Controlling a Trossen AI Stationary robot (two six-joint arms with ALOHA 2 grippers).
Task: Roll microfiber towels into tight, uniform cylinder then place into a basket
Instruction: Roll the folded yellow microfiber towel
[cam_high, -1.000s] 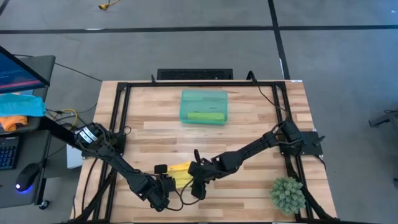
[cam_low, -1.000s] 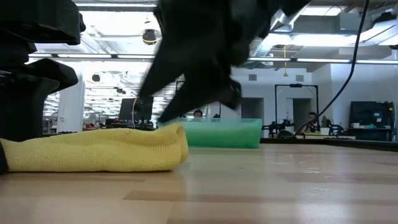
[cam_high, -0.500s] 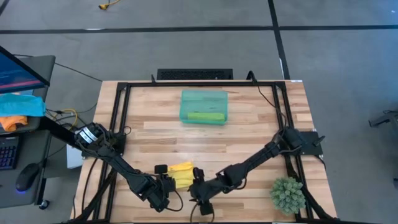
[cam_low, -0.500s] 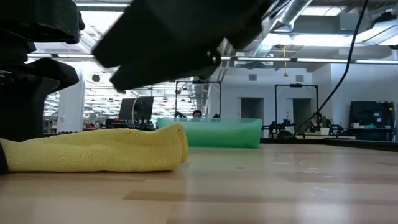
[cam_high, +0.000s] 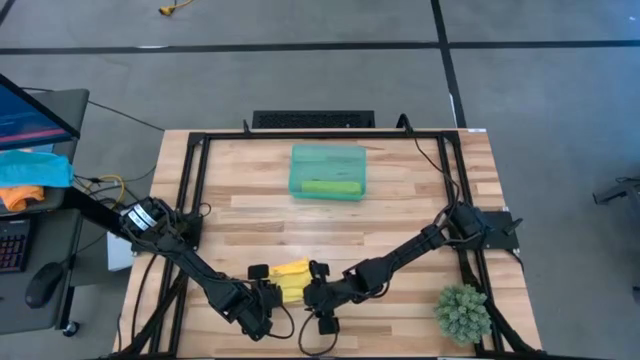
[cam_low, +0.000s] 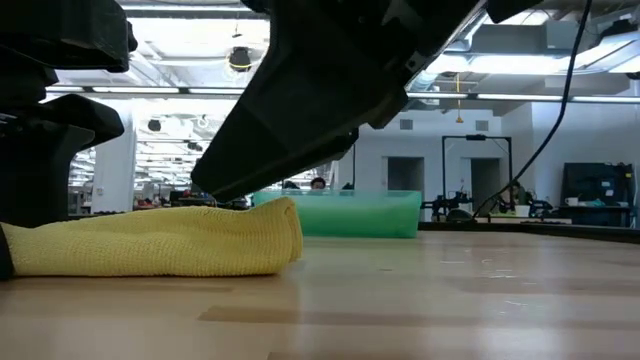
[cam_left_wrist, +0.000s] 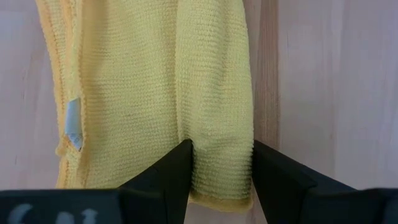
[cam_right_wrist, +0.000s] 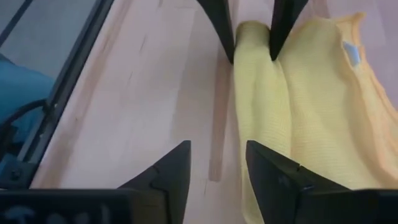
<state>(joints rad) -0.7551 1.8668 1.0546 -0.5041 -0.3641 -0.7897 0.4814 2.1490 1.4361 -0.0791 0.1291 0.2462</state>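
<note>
Here my left gripper (cam_left_wrist: 221, 171) pinches the yellow towel (cam_high: 292, 280); my right gripper (cam_right_wrist: 217, 171) hangs open beside it. A plant (cam_high: 462, 312) sits right; the towel's tag (cam_left_wrist: 73, 124) is unreadable.

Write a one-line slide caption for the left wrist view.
Left gripper pinches a rolled fold of the yellow towel on the wooden table.

Both arms are dark, near-black, built of slim jointed links running from bases on a black frame. The left pincer (cam_left_wrist: 219, 180) ends in two matte black, wedge-shaped fingers tapering to narrow tips; the right pincer (cam_right_wrist: 214, 168) has the same pair. Thin dark cables trail beside the left arm's links
</note>
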